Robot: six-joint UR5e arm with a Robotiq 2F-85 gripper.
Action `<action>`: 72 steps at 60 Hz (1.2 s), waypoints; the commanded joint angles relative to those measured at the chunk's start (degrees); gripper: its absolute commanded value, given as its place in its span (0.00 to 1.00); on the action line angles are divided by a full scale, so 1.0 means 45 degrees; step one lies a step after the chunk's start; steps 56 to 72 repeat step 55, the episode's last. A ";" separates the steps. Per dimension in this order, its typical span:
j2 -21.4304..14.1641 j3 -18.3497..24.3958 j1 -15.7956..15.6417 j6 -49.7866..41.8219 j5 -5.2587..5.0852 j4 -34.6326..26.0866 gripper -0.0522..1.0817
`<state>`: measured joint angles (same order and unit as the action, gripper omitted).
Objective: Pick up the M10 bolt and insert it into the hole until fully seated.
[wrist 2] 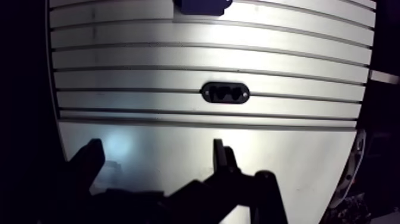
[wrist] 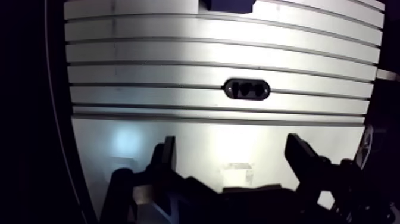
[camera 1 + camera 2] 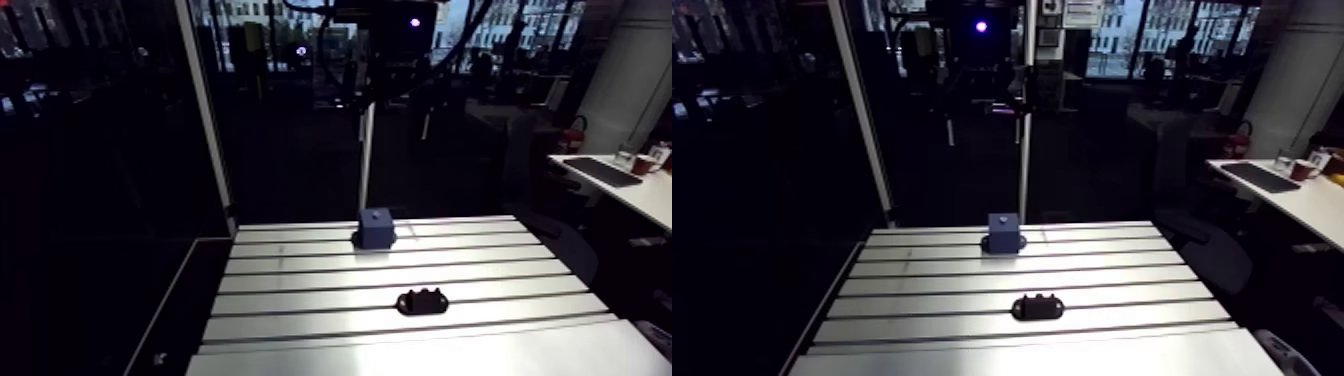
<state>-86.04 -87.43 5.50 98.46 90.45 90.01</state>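
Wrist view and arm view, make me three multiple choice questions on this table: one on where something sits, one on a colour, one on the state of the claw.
1. Where is the black oval part relative to the claw? A: between its fingers. B: ahead of it, on the slotted aluminium table. C: hanging off the table's edge.
2. What colour is the small cube-shaped block near the table's far edge? A: red. B: white. C: blue.
3. What state is the claw in? A: open, empty. B: shut on a bolt. C: shut on the block.
1 B, the wrist view shows it beyond the fingertips. 2 C, the arm view shows blue. 3 A, bare table shows between the spread fingers.
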 commanded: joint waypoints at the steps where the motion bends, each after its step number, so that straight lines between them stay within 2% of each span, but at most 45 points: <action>1: -0.0030 0.0021 0.0007 0.0004 -0.0011 0.0318 0.05; 13: 0.0026 0.0102 -0.0012 0.0004 -0.0128 0.0456 0.05; 72: 0.0182 0.0103 -0.0012 0.0043 -0.0090 0.0453 0.05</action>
